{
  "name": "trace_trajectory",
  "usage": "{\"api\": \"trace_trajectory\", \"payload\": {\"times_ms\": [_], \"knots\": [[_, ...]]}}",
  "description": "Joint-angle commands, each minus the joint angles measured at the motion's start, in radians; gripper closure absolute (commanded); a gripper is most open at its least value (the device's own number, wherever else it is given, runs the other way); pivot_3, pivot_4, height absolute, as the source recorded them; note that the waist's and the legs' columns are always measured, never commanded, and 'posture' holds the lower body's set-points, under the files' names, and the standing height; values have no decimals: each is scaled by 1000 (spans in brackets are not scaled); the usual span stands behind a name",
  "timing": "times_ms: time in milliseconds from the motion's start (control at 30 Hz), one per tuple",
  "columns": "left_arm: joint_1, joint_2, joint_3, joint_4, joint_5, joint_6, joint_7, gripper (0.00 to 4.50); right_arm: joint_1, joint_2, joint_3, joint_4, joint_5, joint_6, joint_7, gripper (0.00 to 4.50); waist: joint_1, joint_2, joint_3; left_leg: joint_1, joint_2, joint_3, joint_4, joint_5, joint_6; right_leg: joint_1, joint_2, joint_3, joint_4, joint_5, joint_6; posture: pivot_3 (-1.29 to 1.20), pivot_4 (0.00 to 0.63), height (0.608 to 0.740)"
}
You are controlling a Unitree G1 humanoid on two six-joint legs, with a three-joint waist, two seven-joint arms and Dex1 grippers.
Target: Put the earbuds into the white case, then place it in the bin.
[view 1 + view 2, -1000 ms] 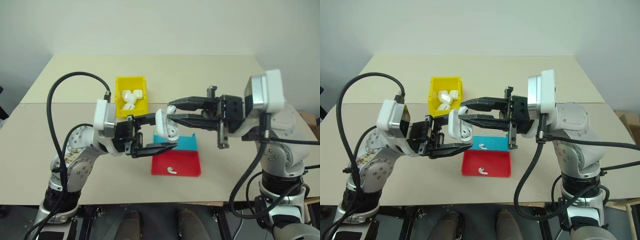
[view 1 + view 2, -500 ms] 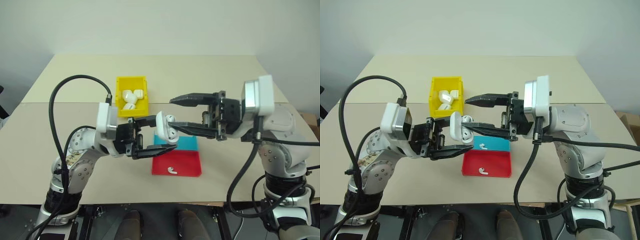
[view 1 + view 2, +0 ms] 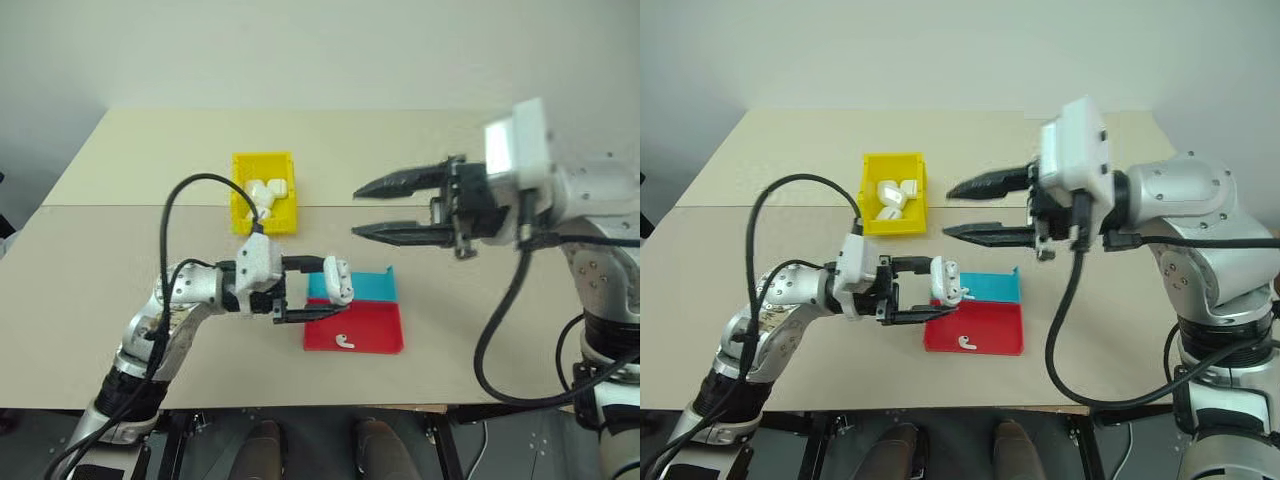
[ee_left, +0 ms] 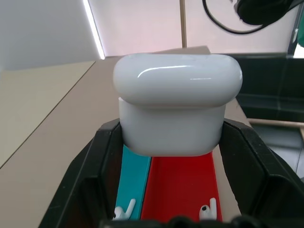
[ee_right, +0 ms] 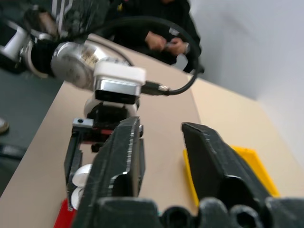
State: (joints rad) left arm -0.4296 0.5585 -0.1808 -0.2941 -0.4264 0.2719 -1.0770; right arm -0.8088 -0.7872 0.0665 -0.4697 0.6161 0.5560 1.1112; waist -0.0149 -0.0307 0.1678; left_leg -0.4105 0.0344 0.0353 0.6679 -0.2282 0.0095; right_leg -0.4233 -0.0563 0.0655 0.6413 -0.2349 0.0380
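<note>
Clamping the white case [image 3: 337, 280] by its lower body above the red tray [image 3: 372, 333], the left gripper [image 3: 320, 289] grips glossy, slippery plastic; light, rigid, lid open; right gripper [image 3: 365, 209] hangs parted, empty.

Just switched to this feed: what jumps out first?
The left gripper is shut on the white case, held just above the blue tray and red tray, an earbud lying in the red one. The right gripper hangs empty, jaws apart, above them. The yellow bin behind already holds white cases.
</note>
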Motion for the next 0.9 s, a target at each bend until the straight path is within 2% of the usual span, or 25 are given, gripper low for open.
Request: {"api": "trace_trajectory", "payload": {"times_ms": [33,67,100,400,633,900], "knots": [[-49,29,-33,-37,50,51,15,1755,1,-41,65,-50,-88,-14,7,3966,0,0,0,0,0,0,0,0,0,0,0,0,0,0,0,0,150,740],[-54,30,-38,-42,56,60,19,1755,4,-49,80,-54,-108,-22,12,4321,0,0,0,0,0,0,0,0,0,0,0,0,0,0,0,0,150,740],[-62,32,-43,-50,58,73,21,1755,8,-53,95,-60,-120,-25,16,4472,0,0,0,0,0,0,0,0,0,0,0,0,0,0,0,0,150,740],[-93,21,-73,-63,102,81,28,1755,17,-25,167,-81,-221,-70,8,4472,-1,0,0,0,0,0,0,0,0,0,0,0,0,0,0,0,150,740],[-84,-7,-24,-105,50,97,43,1755,48,-42,222,-54,-330,-136,29,4472,0,0,0,-1,0,0,0,0,0,0,0,0,0,0,0,0,150,740],[-42,-8,28,-110,10,70,43,1755,50,-35,137,-47,-275,-115,21,4472,0,0,0,0,0,0,1,0,0,0,0,0,1,0,0,0,150,740]]}}
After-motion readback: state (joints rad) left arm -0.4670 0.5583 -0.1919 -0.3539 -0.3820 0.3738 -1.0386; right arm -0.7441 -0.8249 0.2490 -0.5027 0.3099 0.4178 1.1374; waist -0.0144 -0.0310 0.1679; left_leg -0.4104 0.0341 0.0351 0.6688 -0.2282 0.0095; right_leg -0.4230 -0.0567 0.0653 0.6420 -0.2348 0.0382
